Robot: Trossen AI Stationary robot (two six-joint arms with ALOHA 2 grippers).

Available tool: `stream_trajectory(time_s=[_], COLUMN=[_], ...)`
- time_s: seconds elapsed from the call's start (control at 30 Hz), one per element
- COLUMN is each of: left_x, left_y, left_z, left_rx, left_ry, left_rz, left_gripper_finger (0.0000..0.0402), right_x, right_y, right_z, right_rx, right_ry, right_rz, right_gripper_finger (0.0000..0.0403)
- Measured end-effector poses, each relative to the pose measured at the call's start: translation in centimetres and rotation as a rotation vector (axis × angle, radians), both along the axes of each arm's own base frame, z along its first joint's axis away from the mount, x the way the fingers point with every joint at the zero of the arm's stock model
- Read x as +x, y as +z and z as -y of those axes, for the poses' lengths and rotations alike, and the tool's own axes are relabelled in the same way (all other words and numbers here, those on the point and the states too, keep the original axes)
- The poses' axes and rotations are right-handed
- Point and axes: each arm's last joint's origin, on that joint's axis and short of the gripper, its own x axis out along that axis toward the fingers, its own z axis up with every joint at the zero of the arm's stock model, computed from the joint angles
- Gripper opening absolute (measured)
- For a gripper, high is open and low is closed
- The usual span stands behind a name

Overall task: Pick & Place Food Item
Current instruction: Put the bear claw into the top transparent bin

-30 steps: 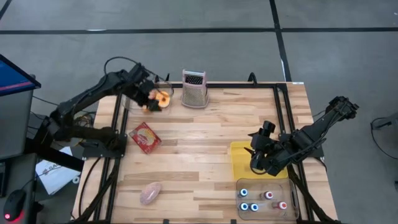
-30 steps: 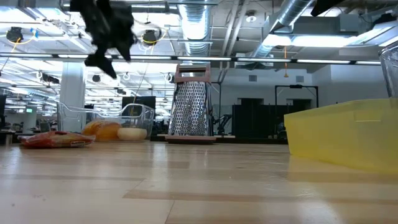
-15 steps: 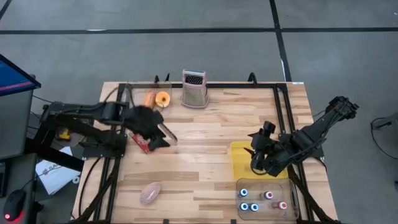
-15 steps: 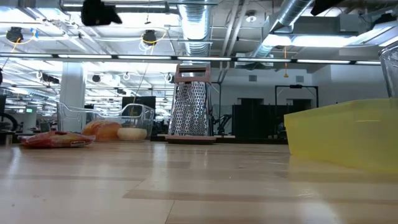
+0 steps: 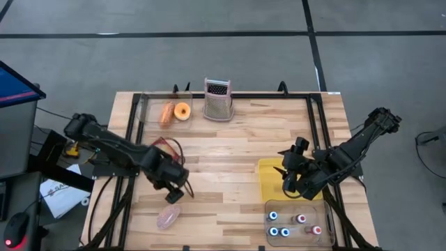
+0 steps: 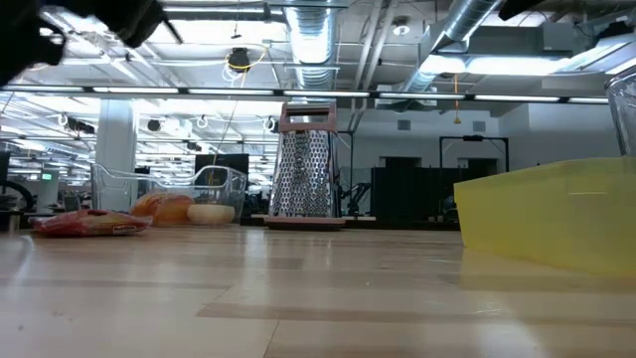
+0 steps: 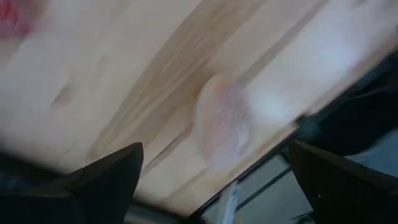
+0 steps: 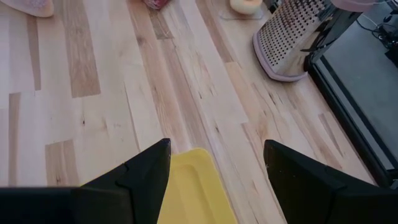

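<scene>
High view: the left end effector hangs over the near left part of the wooden counter, just above a pale pink food item that lies flat on the boards close to the near edge. Its two dark fingers stand wide apart with nothing between them, and the left wrist view looks down past them at that pink food item, which rests alone on the wood beside the counter's edge.

A red packet lies partly under the left arm, and in the low view it sits flat on the counter. At the far left corner a clear container holds an orange piece and a round slice. Just beside it stands a metal grater, upright, also plain in the low view.

On the right side the right end effector waits above a yellow tray; its fingers are spread apart and empty, with the yellow tray's rim showing between them. Near the tray, at the near right corner, a clear bin holds several small bottles with red and blue caps.

Low view: the yellow tray fills the right side, and the pink food item does not show there.
</scene>
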Motion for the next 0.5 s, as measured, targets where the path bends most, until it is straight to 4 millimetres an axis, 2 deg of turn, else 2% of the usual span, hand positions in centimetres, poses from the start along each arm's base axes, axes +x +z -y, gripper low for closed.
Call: stream_trajectory(time_s=[0.17, 0.5], left_x=[0.3, 0.3], left_y=[-1.6, -3.2], left_z=[1.9, 5.5], left_rx=[0.015, 0.04], left_ry=[0.021, 0.114], left_rz=[-0.092, -0.101], left_gripper_finger=[0.0399, 0.04], right_x=[0.1, 0.1], right_y=[0.0, 0.0], right_z=[-0.1, -0.1], right_rx=[0.006, 0.013], right_ry=[0.0, 0.001], right_rz=[0.007, 0.012], right_gripper_finger=[0.0249, 0.0249])
